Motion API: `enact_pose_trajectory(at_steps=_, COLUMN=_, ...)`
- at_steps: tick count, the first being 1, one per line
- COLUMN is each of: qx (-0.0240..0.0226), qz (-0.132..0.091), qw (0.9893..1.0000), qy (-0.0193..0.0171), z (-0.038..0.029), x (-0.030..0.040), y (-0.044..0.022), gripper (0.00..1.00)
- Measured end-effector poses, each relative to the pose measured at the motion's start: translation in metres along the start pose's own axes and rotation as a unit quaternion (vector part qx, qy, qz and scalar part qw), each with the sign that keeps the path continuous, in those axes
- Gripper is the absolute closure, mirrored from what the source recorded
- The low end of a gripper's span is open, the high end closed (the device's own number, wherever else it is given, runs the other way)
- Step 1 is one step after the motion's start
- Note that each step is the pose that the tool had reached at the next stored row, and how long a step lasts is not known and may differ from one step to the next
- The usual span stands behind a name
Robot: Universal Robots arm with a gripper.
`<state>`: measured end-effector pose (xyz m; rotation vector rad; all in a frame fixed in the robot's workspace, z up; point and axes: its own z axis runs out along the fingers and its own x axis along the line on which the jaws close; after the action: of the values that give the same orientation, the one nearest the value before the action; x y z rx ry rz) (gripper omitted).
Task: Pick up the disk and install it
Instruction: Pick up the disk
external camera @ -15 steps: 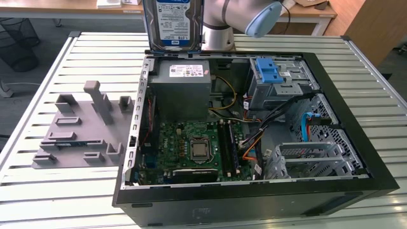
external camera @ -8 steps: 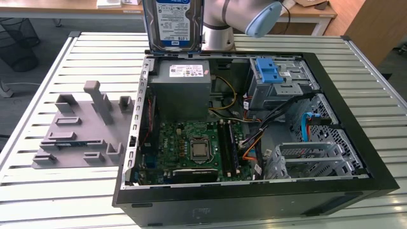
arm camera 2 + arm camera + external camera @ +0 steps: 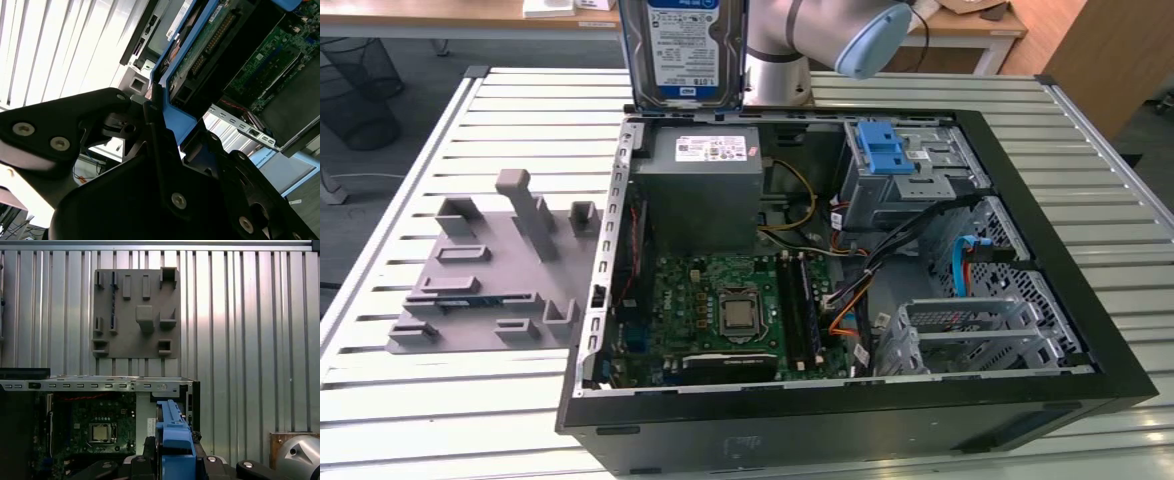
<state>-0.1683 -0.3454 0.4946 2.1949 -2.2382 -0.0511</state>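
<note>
One disk (image 3: 680,45), upright at twelve o'clock over the case (image 3: 854,420), gripper (image 3: 172,457) clamped on its blue frame. Judged: align squarely with the four-o'clock drive cage (image 3: 974,335).

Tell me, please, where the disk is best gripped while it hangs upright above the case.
At the blue carrier frame, pinched across the thin side from above, as the gripper does: the disk stands upright, and its flat faces probably seat the gripper firmly.
</note>
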Motion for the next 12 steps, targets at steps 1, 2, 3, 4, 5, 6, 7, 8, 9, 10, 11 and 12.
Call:
enact_pose_trajectory(at_steps=1, qx=0.0000, qz=0.000, qw=1.0000, qy=0.0000, z=0.0000, x=0.0004, y=0.0000, gripper=0.63)
enact_pose_trajectory(at_steps=2, qx=0.0000, qz=0.000, qw=1.0000, qy=0.0000, z=0.0000, x=0.0008, y=0.0000, gripper=0.63)
enact_pose_trajectory(at_steps=3, qx=0.0000, qz=0.000, qw=1.0000, qy=-0.0001, z=0.0000, x=0.0011, y=0.0000, gripper=0.63)
enact_pose_trajectory(at_steps=4, qx=0.0000, qz=0.000, qw=1.0000, qy=-0.0001, z=0.0001, x=0.0015, y=0.0000, gripper=0.63)
enact_pose_trajectory(at_steps=5, qx=0.0000, qz=0.000, qw=1.0000, qy=-0.0001, z=0.0000, x=0.0018, y=0.0000, gripper=0.63)
enact_pose_trajectory(at_steps=6, qx=0.0000, qz=0.000, qw=1.0000, qy=0.0000, z=0.0000, x=0.0019, y=0.0000, gripper=0.63)
enact_pose_trajectory(at_steps=7, qx=0.0000, qz=0.000, qw=1.0000, qy=0.0000, z=0.0000, x=0.0020, y=0.0000, gripper=0.63)
enact_pose_trajectory(at_steps=8, qx=0.0000, qz=0.000, qw=1.0000, qy=0.0000, z=0.0000, x=0.0021, y=0.0000, gripper=0.63)
enact_pose_trajectory(at_steps=9, qx=0.0000, qz=0.000, qw=1.0000, qy=-0.0001, z=0.0000, x=0.0022, y=0.0000, gripper=0.63)
enact_pose_trajectory(at_steps=10, qx=0.0000, qz=0.000, qw=1.0000, qy=0.0000, z=0.0000, x=0.0022, y=0.0000, gripper=0.63)
enact_pose_trajectory(at_steps=11, qx=0.0000, qz=0.000, qw=1.0000, qy=0.0000, z=0.0000, x=0.0022, y=0.0000, gripper=0.63)
enact_pose_trajectory(at_steps=12, qx=0.0000, qz=0.000, qw=1.0000, qy=0.0000, z=0.0000, x=0.0023, y=-0.0001, gripper=0.63)
